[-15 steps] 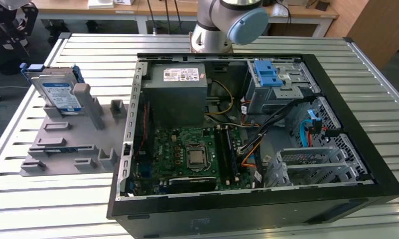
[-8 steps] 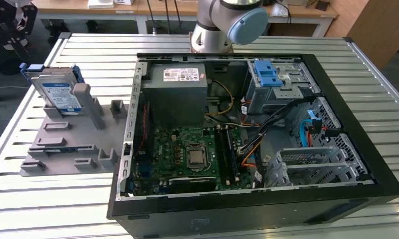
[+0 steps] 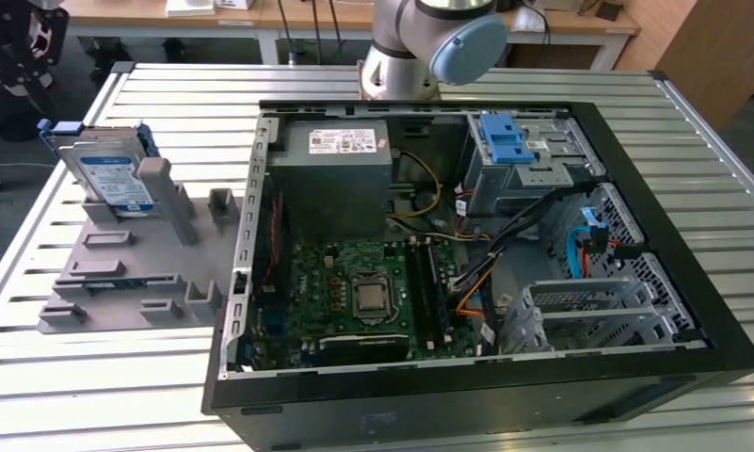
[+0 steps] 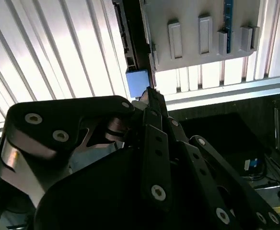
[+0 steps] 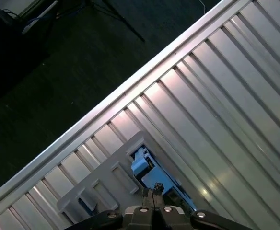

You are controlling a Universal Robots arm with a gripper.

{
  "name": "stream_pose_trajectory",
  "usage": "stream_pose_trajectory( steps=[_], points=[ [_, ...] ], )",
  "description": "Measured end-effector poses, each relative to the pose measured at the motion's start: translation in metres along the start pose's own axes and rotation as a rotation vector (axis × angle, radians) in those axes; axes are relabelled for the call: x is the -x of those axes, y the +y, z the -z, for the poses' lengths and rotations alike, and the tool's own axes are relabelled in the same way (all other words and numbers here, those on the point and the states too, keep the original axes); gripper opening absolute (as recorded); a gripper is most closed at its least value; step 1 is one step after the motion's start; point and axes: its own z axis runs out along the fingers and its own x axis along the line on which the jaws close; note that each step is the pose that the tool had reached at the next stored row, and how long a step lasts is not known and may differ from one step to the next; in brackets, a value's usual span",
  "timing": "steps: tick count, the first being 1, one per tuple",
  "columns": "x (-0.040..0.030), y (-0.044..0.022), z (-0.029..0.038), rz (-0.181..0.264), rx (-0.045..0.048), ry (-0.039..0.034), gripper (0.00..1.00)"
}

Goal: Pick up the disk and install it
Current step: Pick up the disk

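Standing on edge in a grey holder (image 3: 125,254), the disk (image 3: 110,174) sat on the exterior view's left side of the slatted metal desk (image 3: 163,94), its white-and-blue label facing the near side and its blue bracket showing along the top. An open computer case (image 3: 477,414) lay just to the right of the holder, with a green motherboard (image 3: 364,292) toward its near end. Toward its far end were a grey metal box (image 3: 339,179) bearing a white sticker and a blue latch piece (image 3: 508,139). The arm (image 3: 414,47) rose from the desk beyond the far wall of the case.

In both wrist views the gripper (image 4: 149,93) (image 5: 152,193) hung above the disk (image 4: 136,82) (image 5: 141,165), well apart from it. Its fingers were pressed together at the tips, clenched on nothing. The blue corner of the bracket lay directly beyond the fingertips, and the holder's (image 4: 202,38) (image 5: 106,182) grey ribs spread out beside it over the bright slats.
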Motion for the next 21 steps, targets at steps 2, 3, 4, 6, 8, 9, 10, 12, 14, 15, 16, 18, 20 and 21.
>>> stream_pose_trajectory(
  steps=[2,3,4,6,8,9,10,12,14,15,16,18,20,21],
  points=[
    [0.0,0.0,-0.0002,0.036,0.0001,0.0009,0.11],
    [0.0,0.0,-0.0003,0.054,0.0002,0.0013,0.11],
    [0.0,0.0,-0.0003,0.074,0.0004,0.0018,0.11],
    [0.0,0.0,-0.0005,0.109,0.0005,0.0028,0.11],
    [0.0,0.0,-0.0006,0.145,0.0007,0.0036,0.11],
    [0.0,0.0,-0.0007,0.163,0.0008,0.0041,0.11],
    [0.0,0.0,-0.0008,0.181,0.0009,0.0046,0.11],
    [0.0,0.0,-0.0009,0.219,0.0011,0.0055,0.11],
    [0.0,0.0,-0.001,0.255,0.0012,0.0065,0.11],
    [0.0,0.0,-0.0011,0.273,0.0013,0.0069,0.11],
    [0.0,0.0,-0.0012,0.291,0.0014,0.0073,0.11],
    [0.0,0.0,-0.0013,0.327,0.0016,0.0083,0.11],
    [0.0,-0.0001,-0.0014,0.363,0.0017,0.0092,0.11],
    [0.0,0.0,-0.0015,0.382,0.0018,0.0096,0.11]
  ],
)
